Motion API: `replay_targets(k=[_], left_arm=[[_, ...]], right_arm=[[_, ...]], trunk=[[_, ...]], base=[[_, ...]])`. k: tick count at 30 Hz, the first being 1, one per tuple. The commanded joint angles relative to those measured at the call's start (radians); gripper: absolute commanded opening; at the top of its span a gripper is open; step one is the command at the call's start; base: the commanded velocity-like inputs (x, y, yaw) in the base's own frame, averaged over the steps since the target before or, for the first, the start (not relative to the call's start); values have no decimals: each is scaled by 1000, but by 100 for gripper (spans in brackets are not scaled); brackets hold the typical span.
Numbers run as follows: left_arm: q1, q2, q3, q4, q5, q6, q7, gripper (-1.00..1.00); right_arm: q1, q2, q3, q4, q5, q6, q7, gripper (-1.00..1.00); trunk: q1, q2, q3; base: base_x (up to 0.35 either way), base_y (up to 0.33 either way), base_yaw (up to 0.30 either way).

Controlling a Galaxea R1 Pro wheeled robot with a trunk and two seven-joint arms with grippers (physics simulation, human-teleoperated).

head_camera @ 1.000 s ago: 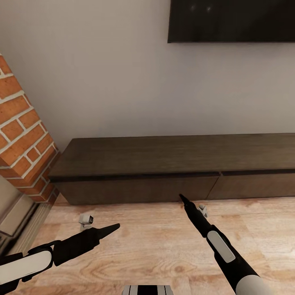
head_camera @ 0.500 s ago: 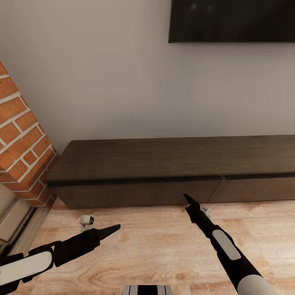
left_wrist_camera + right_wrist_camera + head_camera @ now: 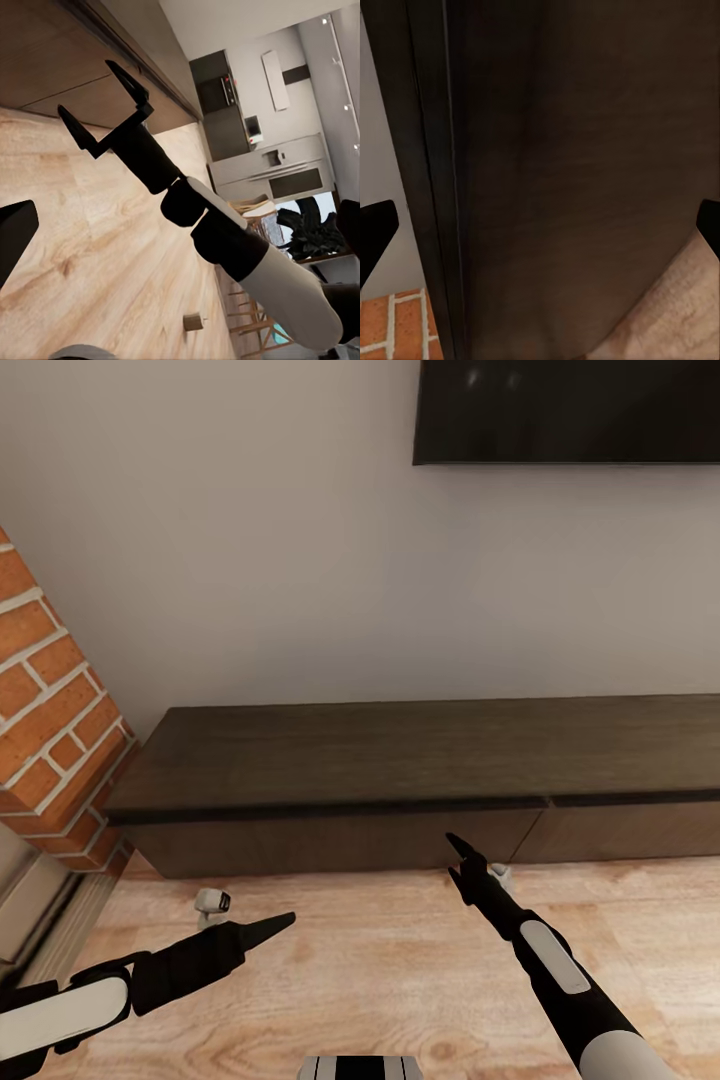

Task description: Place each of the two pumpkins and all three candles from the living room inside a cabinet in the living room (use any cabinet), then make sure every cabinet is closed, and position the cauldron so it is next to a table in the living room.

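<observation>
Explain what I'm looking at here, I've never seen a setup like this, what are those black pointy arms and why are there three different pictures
These are simulator pictures from one wheeled robot with two arms. The big picture comes from a camera on its head, looking down and forward. The black pointed things are its grippers: the left gripper and the right gripper, each a two-fingered claw.

The other two pictures come from small cameras on the wrists. The left wrist camera sees the right gripper from the side, its fingers spread open and holding nothing. The right wrist camera looks close at the dark wood front of the cabinet.

Ahead stands that long, low cabinet, its drawers shut, on a wooden floor, below a dark wall screen, with a brick column at the left. Nothing rests on the cabinet's top. Whether the left gripper is open is hard to tell.
</observation>
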Motion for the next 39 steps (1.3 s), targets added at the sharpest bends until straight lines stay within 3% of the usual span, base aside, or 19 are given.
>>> replay_targets(k=[1, 4, 13, 22, 39], left_arm=[[-3, 0, -7, -1, 5, -7, -4, 100], [-3, 0, -8, -1, 4, -6, -3, 100], [-3, 0, -8, -2, -2, -5, -3, 100], [-3, 0, -9, -2, -2, -5, -3, 100], [-3, 0, -9, -3, -5, -5, -4, 100]], right_arm=[[-1, -1, 3, 0, -7, 0, 4, 100], [-1, -1, 3, -2, -7, -1, 13, 100], [-1, -8, 5, -7, -2, -4, 122, 100], [-1, -22, 7, -18, 2, -4, 182, 100], [2, -24, 9, -64, 38, -4, 210, 100]], trunk=[[0, 0, -1], [0, 0, -1], [4, -2, -36], [8, -5, -70], [15, -8, -128]], base=[[17, 0, 0], [10, 0, 0], [2, 0, 0], [0, 0, 0], [0, 0, 0]])
